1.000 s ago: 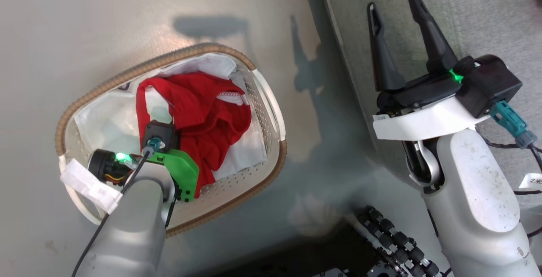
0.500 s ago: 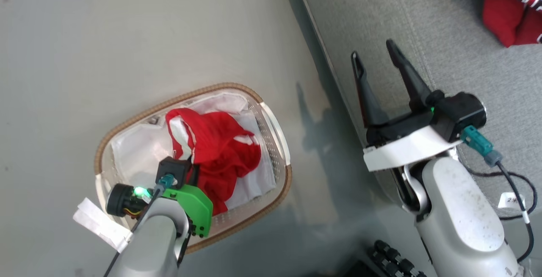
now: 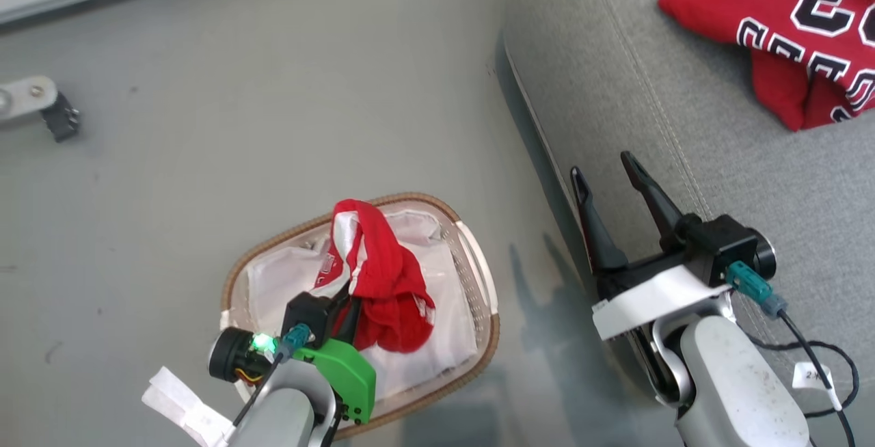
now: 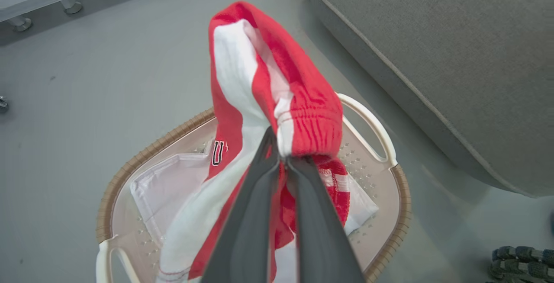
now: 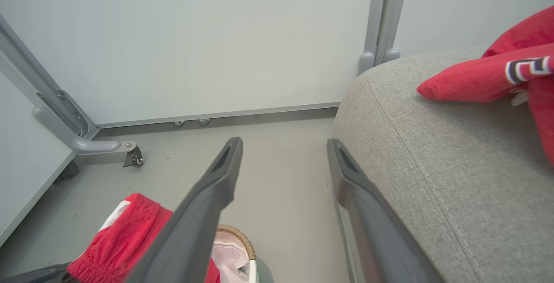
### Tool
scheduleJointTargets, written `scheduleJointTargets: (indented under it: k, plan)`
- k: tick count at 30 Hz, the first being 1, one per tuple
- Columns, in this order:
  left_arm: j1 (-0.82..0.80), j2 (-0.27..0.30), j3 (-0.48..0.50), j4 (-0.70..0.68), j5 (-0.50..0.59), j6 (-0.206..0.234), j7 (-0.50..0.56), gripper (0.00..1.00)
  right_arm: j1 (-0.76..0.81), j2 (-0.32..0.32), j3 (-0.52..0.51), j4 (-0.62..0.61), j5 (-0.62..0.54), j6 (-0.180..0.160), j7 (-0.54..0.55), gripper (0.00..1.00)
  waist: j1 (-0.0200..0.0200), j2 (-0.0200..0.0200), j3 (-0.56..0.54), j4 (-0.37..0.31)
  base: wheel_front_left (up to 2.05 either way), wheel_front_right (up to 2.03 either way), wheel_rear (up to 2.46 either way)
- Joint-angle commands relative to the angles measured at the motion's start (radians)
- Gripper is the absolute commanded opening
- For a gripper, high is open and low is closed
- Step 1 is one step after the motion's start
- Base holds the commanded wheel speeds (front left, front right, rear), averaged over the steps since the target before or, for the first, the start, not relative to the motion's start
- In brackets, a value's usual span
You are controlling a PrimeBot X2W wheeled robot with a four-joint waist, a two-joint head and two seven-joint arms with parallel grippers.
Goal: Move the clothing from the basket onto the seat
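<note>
left wrist view: red clothing (image 4: 303, 114) in tight pinch of left hand (image 4: 279, 155), over the basket (image 4: 403, 213)

staged lab test bay, grey sofa (image 3: 615, 91), wheeled partition panels (image 5: 194, 36), bare grey floor (image 3: 273, 91)

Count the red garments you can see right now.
2. One jersey lies on the sofa seat; one red piece with white trim is pinched in the shut left gripper over the basket. Others may hide under the white cloth.

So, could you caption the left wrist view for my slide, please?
Left gripper shut on the red garment, held over the white basket.
</note>
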Motion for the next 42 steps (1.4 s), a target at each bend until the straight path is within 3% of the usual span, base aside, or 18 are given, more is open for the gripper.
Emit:
scheduleJointTargets:
  k: [1, 24, 35, 42]
  plan:
    - [0.026, 0.002, -0.006, -0.013, 0.005, 0.0, 0.001, 0.0, 0.024, -0.004, -0.003, 0.006, -0.002, -0.001, -0.002, 1.0, 0.0001, 0.0, -0.08, 0.055, 0.0, 0.0, 0.0]
    - [0.165, 0.002, 0.022, -0.338, 0.027, -0.016, 0.0, 0.0, 0.2, -0.004, 0.011, 0.065, 0.014, -0.001, -0.002, 1.0, 0.0001, 0.0, -0.347, 0.136, 0.0, 0.0, 0.0]
    - [0.129, 0.002, 0.02, -0.491, 0.01, -0.01, 0.0, 0.0, 0.256, -0.004, 0.028, 0.075, 0.008, -0.001, -0.002, 1.0, 0.0001, 0.0, -0.404, 0.155, 0.0, 0.0, 0.0]
    - [0.122, 0.002, -0.001, -0.544, 0.002, -0.003, 0.0, 0.0, 0.252, -0.004, 0.098, 0.063, -0.015, -0.001, -0.002, 1.0, 0.0001, 0.0, -0.417, 0.17, 0.0, 0.0, 0.0]
